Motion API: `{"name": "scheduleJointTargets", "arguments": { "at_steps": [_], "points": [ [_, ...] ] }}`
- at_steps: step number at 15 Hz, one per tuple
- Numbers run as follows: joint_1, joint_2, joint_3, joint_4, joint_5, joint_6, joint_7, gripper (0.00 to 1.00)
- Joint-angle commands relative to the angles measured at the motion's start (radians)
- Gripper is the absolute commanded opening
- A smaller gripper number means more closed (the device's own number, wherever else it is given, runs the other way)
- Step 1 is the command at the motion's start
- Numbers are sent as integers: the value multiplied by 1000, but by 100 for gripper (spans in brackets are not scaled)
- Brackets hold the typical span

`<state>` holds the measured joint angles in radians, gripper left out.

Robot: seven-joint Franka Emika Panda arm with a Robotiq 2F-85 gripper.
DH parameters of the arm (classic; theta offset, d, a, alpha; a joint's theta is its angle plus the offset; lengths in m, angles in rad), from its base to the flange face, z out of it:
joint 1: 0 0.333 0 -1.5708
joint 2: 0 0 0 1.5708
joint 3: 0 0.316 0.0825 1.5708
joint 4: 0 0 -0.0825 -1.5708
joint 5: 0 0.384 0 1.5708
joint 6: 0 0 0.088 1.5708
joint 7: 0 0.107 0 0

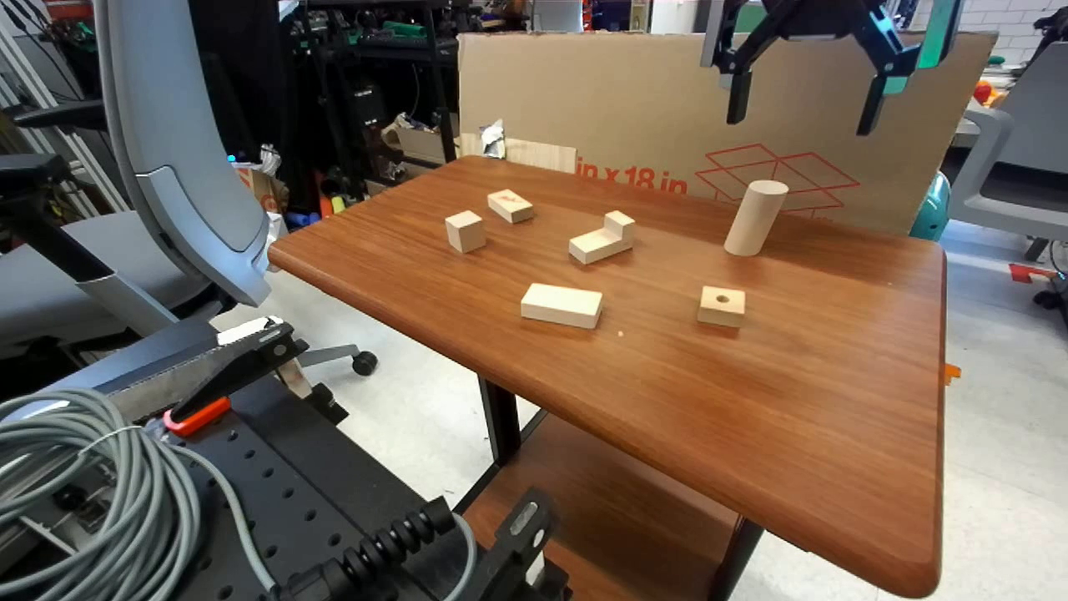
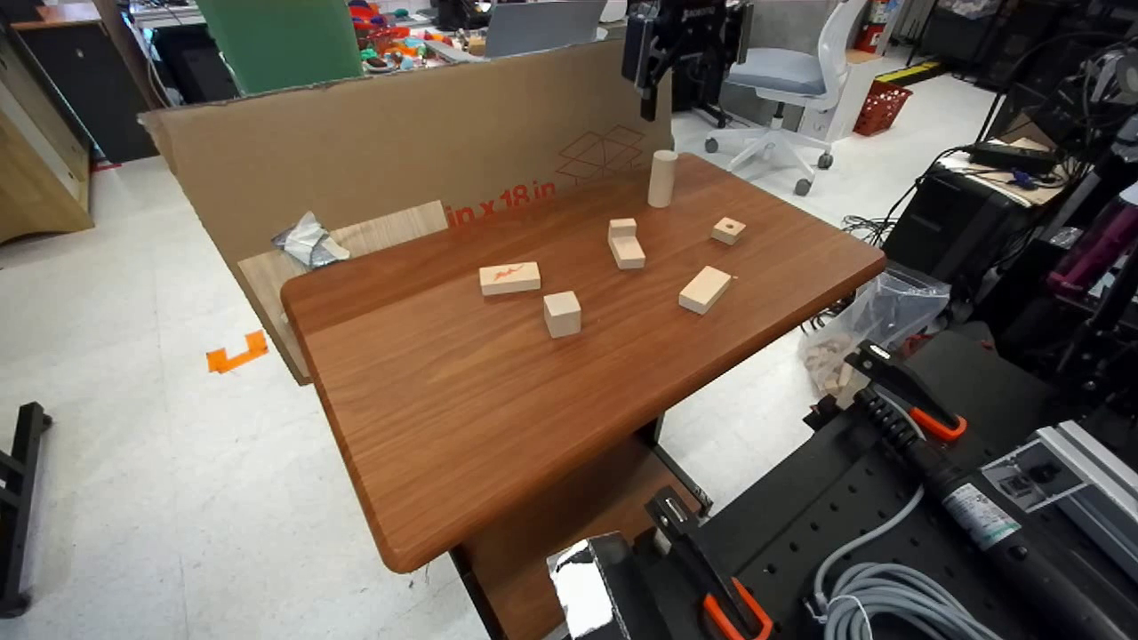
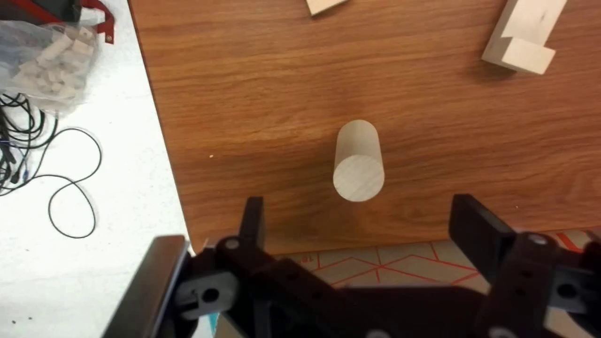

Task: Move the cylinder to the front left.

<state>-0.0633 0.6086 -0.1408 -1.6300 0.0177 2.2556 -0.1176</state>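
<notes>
The pale wooden cylinder (image 1: 757,219) stands on end on the brown table, near the edge by the cardboard. It also stands upright in an exterior view (image 2: 661,180). In the wrist view the cylinder (image 3: 358,173) shows its round top, just ahead of the space between the fingertips. My gripper (image 1: 803,123) is open and empty, high above the table and above the cylinder. Its two fingers are wide apart in the wrist view (image 3: 360,201), wider than the cylinder, and do not touch it.
The table (image 1: 818,401) also holds a block with a hole (image 1: 722,307), a flat block (image 1: 561,305), a stepped piece (image 1: 602,239), a cube (image 1: 465,232) and a red-marked block (image 1: 511,206). A cardboard sheet (image 1: 584,92) stands along one table edge.
</notes>
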Motion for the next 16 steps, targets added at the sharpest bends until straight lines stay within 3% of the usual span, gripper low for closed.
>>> {"name": "scheduleJointTargets", "arguments": {
  "at_steps": [1, 8, 9, 11, 16],
  "points": [
    [-20, 57, 24, 55, -35, -32, 18, 100],
    [-12, 146, 25, 129, -51, -58, 30, 97],
    [-11, 157, 27, 142, -53, -67, 31, 74],
    [-8, 172, 34, 162, -60, -83, 29, 68],
    [0, 171, 43, 169, -61, -94, 38, 30]
  ]
}}
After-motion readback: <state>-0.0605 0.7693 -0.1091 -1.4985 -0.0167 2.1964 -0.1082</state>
